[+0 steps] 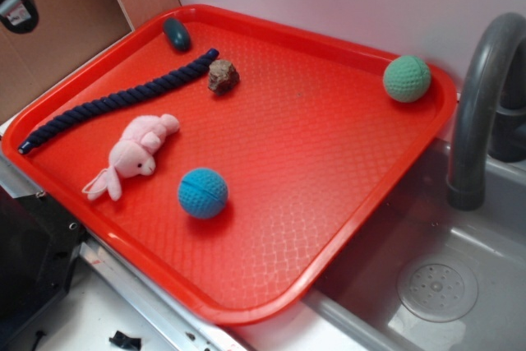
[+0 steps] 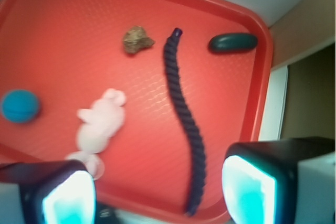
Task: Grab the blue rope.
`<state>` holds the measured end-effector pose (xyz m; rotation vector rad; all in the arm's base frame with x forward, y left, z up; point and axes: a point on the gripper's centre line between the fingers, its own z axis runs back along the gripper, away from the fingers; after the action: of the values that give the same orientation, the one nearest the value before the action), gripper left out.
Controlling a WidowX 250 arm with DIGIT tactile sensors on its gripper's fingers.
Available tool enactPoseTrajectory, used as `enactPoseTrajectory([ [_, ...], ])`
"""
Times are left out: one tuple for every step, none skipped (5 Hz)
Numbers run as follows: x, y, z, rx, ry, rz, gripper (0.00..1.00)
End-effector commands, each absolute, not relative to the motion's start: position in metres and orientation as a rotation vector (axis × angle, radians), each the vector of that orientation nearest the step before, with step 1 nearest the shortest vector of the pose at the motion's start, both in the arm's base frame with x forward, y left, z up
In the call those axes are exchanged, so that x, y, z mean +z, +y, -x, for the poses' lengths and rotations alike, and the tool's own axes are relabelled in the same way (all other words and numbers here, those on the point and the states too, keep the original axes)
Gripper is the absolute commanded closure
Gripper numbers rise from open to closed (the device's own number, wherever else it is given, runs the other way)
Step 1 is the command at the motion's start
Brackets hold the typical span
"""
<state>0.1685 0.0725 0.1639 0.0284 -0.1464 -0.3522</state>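
The blue rope (image 1: 115, 101) is a long dark navy twisted rope lying along the far left side of the red tray (image 1: 329, 228). In the wrist view the rope (image 2: 184, 114) runs from near the tray's far rim down to its near rim. My gripper (image 2: 157, 195) is open and empty, high above the tray. Its near end lies between my two fingers in that view, closer to the right finger (image 2: 252, 187). In the exterior view only a bit of the arm shows at the top left corner.
On the tray lie a pink plush toy (image 1: 136, 154), a bright blue crocheted ball (image 1: 202, 192), a green ball (image 1: 406, 78), a brown rock (image 1: 222, 76) and a dark teal oval object (image 1: 176, 33). A grey faucet (image 1: 481, 96) and sink stand to the right.
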Motion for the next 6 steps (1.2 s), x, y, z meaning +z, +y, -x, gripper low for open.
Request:
enactPoseTrajectory([
  [0.115,0.104,-0.217,-0.559,-0.115,-0.098,0.00],
  [0.084,0.091,-0.226,-0.642,-0.154,-0.002,0.00],
  [0.059,0.081,-0.224,-0.683,-0.135,0.044,0.00],
  [0.038,0.079,-0.222,-0.675,-0.073,0.024,0.00],
  [0.020,0.081,-0.221,-0.660,-0.010,-0.024,0.00],
  [0.009,0.076,-0.221,-0.636,0.003,-0.041,0.60],
])
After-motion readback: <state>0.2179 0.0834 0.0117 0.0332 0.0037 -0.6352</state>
